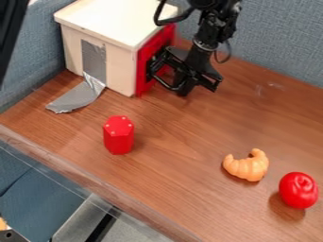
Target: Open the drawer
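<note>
The black gripper hangs low beside the box's right side, just above the table. Its black linkage overlaps the red drawer front, and whether it touches the front cannot be told. That front stands upright against the right side of the cream wooden box, with no gap seen between them. Part of the drawer front, including any handle, is hidden behind the gripper.
Grey tape runs from the box's near side onto the wooden table. A red hexagonal block stands in front of the box. An orange croissant and a red apple-like toy lie at the right. Blue-grey walls border the back.
</note>
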Robot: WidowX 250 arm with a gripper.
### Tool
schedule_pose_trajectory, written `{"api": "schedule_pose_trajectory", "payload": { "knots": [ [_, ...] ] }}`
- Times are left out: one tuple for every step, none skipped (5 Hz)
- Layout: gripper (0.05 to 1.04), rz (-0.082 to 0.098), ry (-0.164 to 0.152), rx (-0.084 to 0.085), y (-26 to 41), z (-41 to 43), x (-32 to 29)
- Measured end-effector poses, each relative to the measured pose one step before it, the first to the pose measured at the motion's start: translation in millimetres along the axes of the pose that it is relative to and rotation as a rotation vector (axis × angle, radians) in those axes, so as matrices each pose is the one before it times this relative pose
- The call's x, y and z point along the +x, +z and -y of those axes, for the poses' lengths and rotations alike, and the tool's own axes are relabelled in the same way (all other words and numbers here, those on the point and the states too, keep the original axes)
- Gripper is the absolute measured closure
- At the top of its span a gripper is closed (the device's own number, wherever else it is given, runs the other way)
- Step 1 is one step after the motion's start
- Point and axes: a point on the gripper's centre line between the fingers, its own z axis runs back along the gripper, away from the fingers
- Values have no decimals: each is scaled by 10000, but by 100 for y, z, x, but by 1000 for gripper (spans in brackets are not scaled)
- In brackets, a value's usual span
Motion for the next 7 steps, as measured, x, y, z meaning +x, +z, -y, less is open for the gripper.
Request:
{"api": "schedule_pose_trajectory", "payload": {
  "knots": [
    [947, 51, -89, -97, 140, 664, -170],
    [947, -16, 34, -145, 144, 455, -46],
    [947, -8, -16, -165, 291, 767, -120],
    [947, -10, 28, -323, 307, 1469, -128],
    [947, -83, -53, -404, 405, 1975, -280],
    [947, -5, 110, -290, 196, 709, 33],
    [947, -40, 126, -125, 67, 204, -22]
  ]
}}
